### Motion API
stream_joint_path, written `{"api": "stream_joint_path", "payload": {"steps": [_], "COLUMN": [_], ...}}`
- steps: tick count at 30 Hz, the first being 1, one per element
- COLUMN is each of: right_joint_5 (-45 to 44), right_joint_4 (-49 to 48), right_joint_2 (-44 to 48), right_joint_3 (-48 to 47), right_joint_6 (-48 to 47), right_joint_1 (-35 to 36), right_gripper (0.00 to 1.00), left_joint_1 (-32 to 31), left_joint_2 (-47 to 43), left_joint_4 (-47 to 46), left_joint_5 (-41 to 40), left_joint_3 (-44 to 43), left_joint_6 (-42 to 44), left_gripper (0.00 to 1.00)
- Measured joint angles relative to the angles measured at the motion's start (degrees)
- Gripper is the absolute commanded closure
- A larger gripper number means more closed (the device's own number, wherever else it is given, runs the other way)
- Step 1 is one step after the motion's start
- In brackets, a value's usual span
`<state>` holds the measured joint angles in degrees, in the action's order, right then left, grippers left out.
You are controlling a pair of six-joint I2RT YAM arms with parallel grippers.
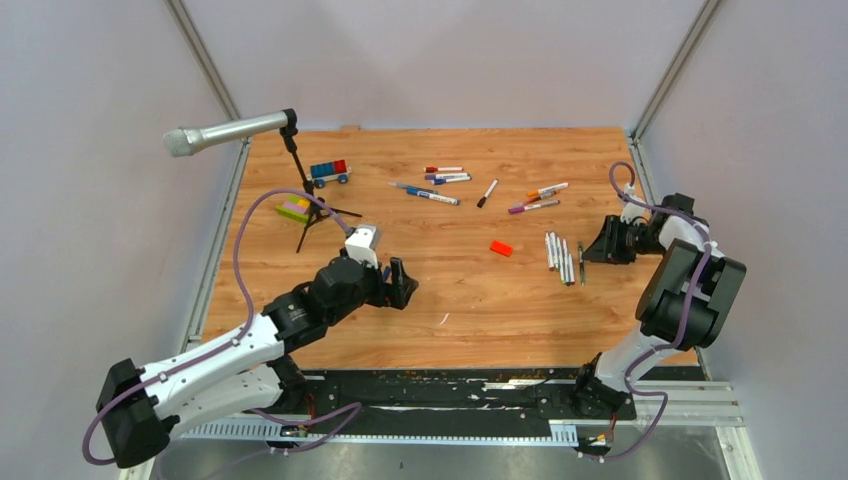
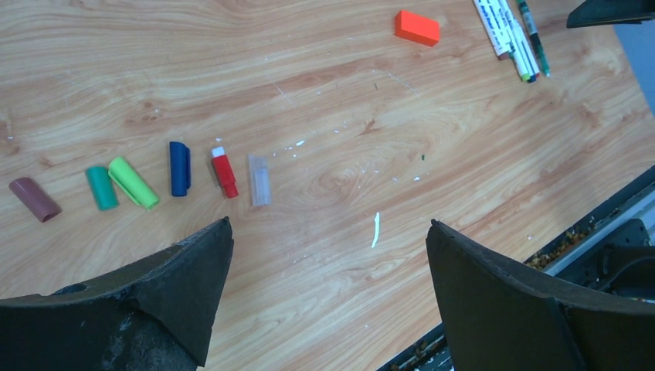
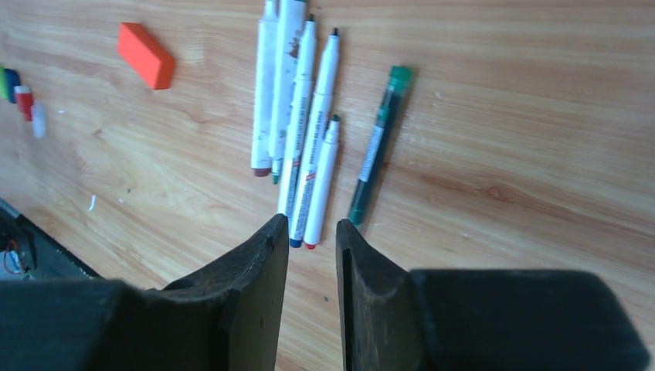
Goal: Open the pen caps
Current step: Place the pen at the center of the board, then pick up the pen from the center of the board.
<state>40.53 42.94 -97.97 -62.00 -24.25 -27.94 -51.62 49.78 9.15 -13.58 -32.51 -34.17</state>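
Several loose pen caps lie in a row on the wood in the left wrist view: brown (image 2: 35, 199), teal (image 2: 101, 188), lime (image 2: 133, 182), blue (image 2: 179, 168), red (image 2: 225, 173) and clear (image 2: 259, 179). My left gripper (image 2: 330, 222) (image 1: 400, 280) hovers just on the near side of them, wide open and empty. Several uncapped white pens (image 3: 297, 131) (image 1: 560, 255) lie side by side, with a dark green pen (image 3: 378, 147) beside them. My right gripper (image 3: 310, 220) (image 1: 590, 250) sits just to the right of them, its jaws a narrow gap apart with nothing between. More pens (image 1: 440, 178) with caps on lie at the back.
An orange-red block (image 1: 501, 248) (image 2: 417, 27) (image 3: 147, 54) lies between the caps and the pen row. A grey microphone (image 1: 225, 132) on a black tripod, stacked toy bricks (image 1: 294, 208) and a toy car (image 1: 330, 172) stand at the back left. Grey walls enclose the table.
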Motion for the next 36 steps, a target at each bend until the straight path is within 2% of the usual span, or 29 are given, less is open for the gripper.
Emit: {"api": "stream_joint_path", "payload": {"steps": [9,16,20,23,28,32,36], "right_joint_5": [6.3,5.8,2.9,-0.9,-8.8,-12.3,-14.1], "right_joint_4": [2.1,5.2,7.9,10.1,14.9,17.5,17.8], "right_joint_2": [1.9,-0.2,-4.0,-7.6,-14.6,-18.8,-19.8], "right_joint_3": [-2.5,-12.5,-20.2,-25.7,-33.6,-36.5,-37.5], "right_joint_6": [-3.1,-4.8,-6.2,-8.5,-18.6,-26.5,-32.7], "right_joint_1": [1.0,6.5,11.4,15.6,23.6,27.9,28.6], "right_gripper": [0.69,0.68,0.66,0.58,0.51,0.48,0.48], "left_joint_1": [0.0,0.0,0.0,0.0,0.0,0.0,0.0], "left_joint_2": [-6.2,-6.9,-6.9,-6.9,-6.9,-7.1,-7.2], "left_joint_4": [-1.9,-2.4,-2.3,-2.3,-2.0,-1.2,-1.0], "left_joint_5": [-0.7,-0.9,-1.1,-1.1,-1.6,-2.0,-2.3], "left_joint_3": [3.5,3.6,3.7,3.7,3.7,3.7,3.7], "left_joint_6": [-0.8,-1.5,-1.6,-1.6,-1.7,-1.7,-1.6], "left_gripper": [0.00,0.00,0.00,0.00,0.00,0.00,0.00]}}
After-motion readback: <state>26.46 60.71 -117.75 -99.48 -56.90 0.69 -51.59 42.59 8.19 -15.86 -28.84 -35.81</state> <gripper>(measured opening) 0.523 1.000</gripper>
